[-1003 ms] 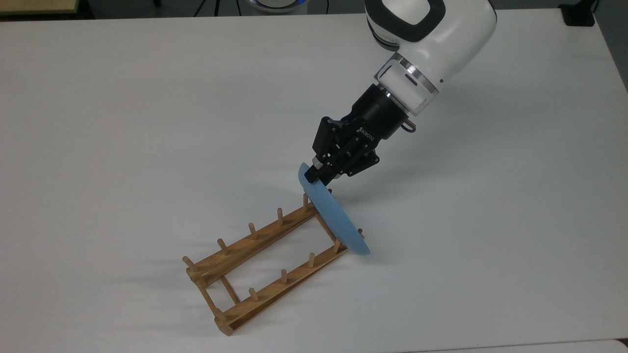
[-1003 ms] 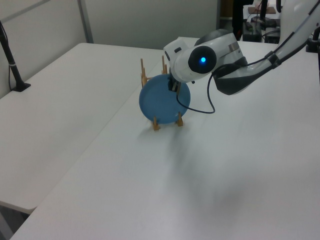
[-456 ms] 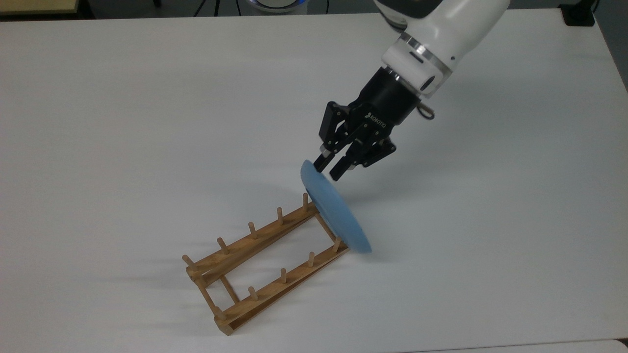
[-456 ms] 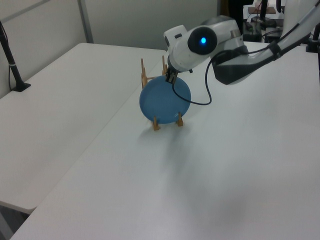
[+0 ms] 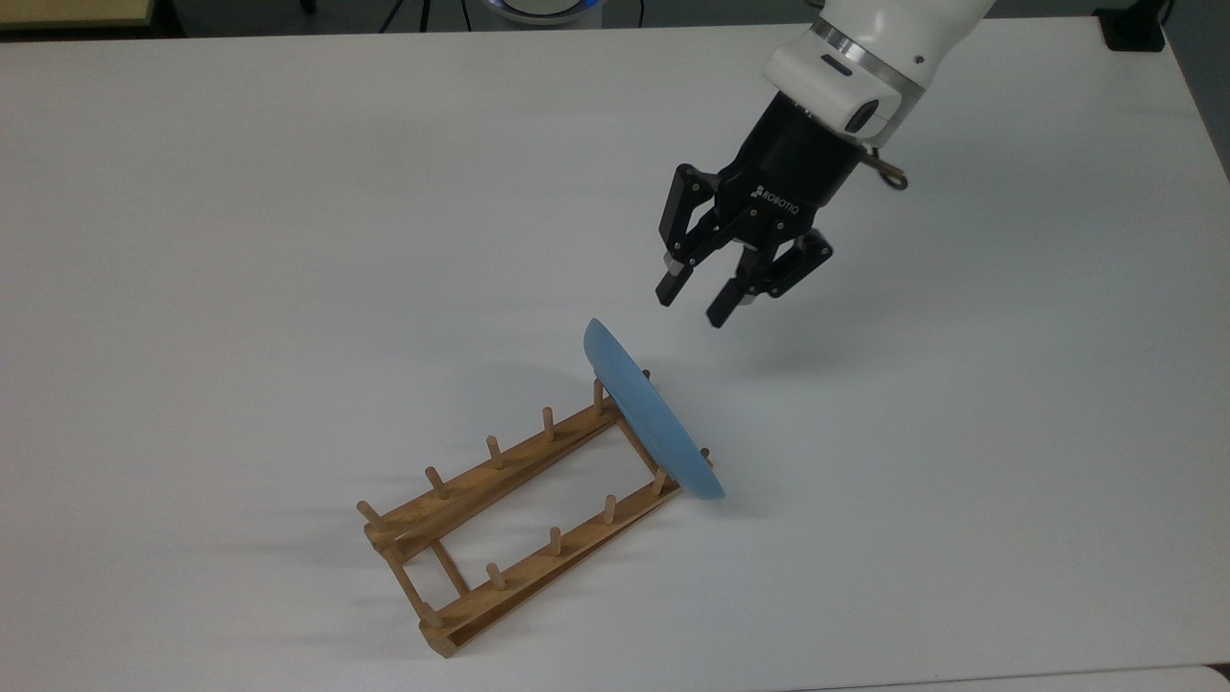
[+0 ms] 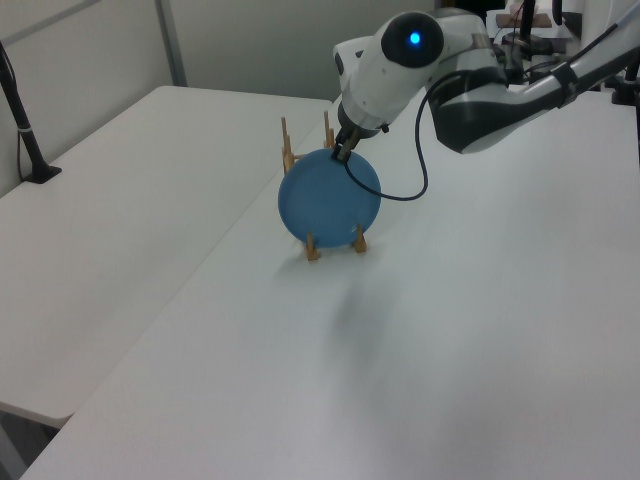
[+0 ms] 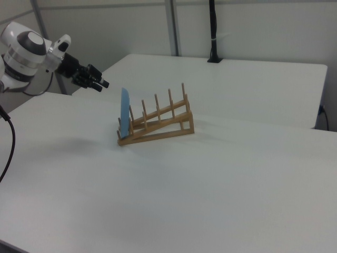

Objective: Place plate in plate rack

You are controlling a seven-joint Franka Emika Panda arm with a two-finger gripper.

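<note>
1. We count one plate (image 5: 653,423), light blue, standing on edge in the end slot of the plate rack (image 5: 519,514), the end at the top view's right.
2. One rack, wooden, two rails. We count six upright pegs on each rail, with some hidden behind the plate.
3. One gripper (image 5: 694,300), black, with two fingers. Its jaws are wide apart and hold nothing.
4. It hangs in the air up and to the top view's right of the plate's upper rim, clear of it.
5. Everything sits on one white tabletop (image 5: 240,240).
</note>
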